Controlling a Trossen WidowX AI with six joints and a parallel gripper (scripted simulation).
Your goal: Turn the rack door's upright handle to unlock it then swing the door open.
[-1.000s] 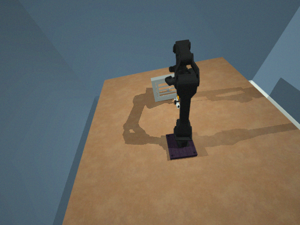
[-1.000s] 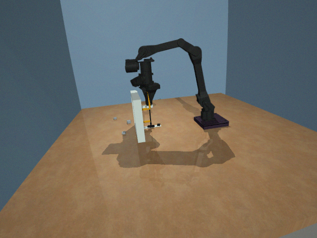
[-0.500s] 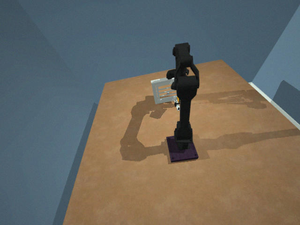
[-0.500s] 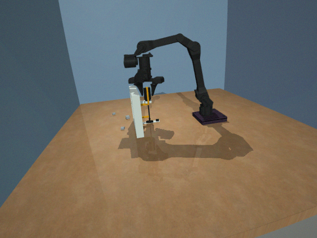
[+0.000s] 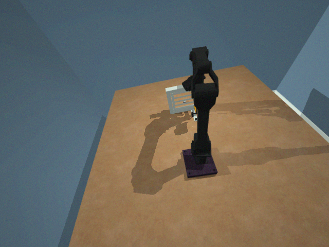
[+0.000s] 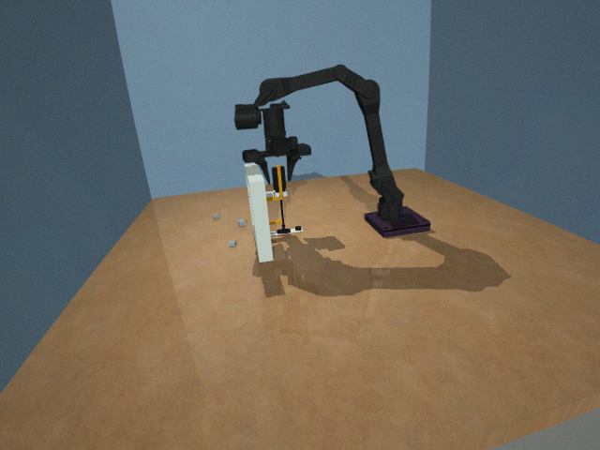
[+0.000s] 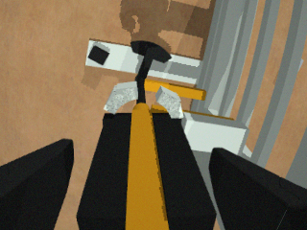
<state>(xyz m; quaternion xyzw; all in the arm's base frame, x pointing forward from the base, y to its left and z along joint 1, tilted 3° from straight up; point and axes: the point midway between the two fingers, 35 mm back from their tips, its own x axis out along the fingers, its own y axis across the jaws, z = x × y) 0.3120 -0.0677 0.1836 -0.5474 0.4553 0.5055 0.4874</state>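
The rack door [image 5: 172, 103] [image 6: 262, 217] is a pale barred panel standing upright, seen nearly edge-on in the exterior view. It looks in line with its frame; the two cannot be told apart clearly. The upright handle [image 6: 279, 187] [image 7: 146, 192], black with an orange stripe, stands in front of the panel on a thin black rod. My gripper [image 6: 278, 180] [image 7: 142, 155] points down from above and is open. Its fingers stand on either side of the handle's upper part, with gaps on both sides in the wrist view. In the top view the arm hides the fingers.
A white foot bracket [image 6: 292, 230] [image 7: 117, 58] with a black block sticks out below the handle. Orange bars [image 7: 179, 90] join the panel side. Small grey blocks [image 6: 241, 222] lie behind the rack. The arm's purple base [image 5: 195, 171] [image 6: 402, 227] stands in front of the rack.
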